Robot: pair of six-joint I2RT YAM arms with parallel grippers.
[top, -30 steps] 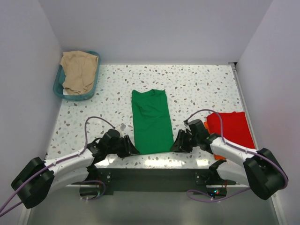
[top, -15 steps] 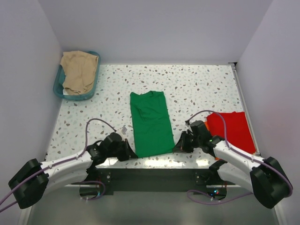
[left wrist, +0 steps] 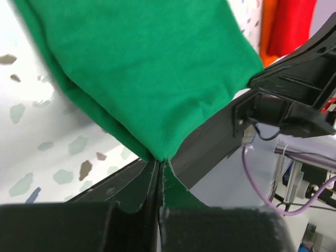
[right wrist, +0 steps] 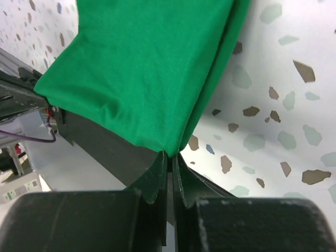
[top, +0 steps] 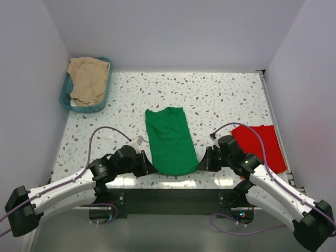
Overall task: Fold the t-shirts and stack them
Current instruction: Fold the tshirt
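A bright green t-shirt (top: 169, 139) lies lengthwise in the middle of the speckled table, folded into a narrow strip. Its near end sags a little between my raised grippers. My left gripper (top: 150, 169) is shut on the near left corner of the green t-shirt (left wrist: 147, 79). At the near right corner of the green t-shirt (right wrist: 152, 73) my right gripper (top: 200, 164) is shut too. A red-orange t-shirt (top: 260, 146) lies flat at the right, just beyond my right arm.
A teal plastic basket (top: 65, 100) holding beige cloth (top: 88, 79) stands at the back left corner. White walls close in the table on three sides. The dark mounting rail (top: 173, 194) runs along the front edge.
Both grippers closed on the near corners of the green t-shirt and drew it toward the front edge. Its far end slid nearer.
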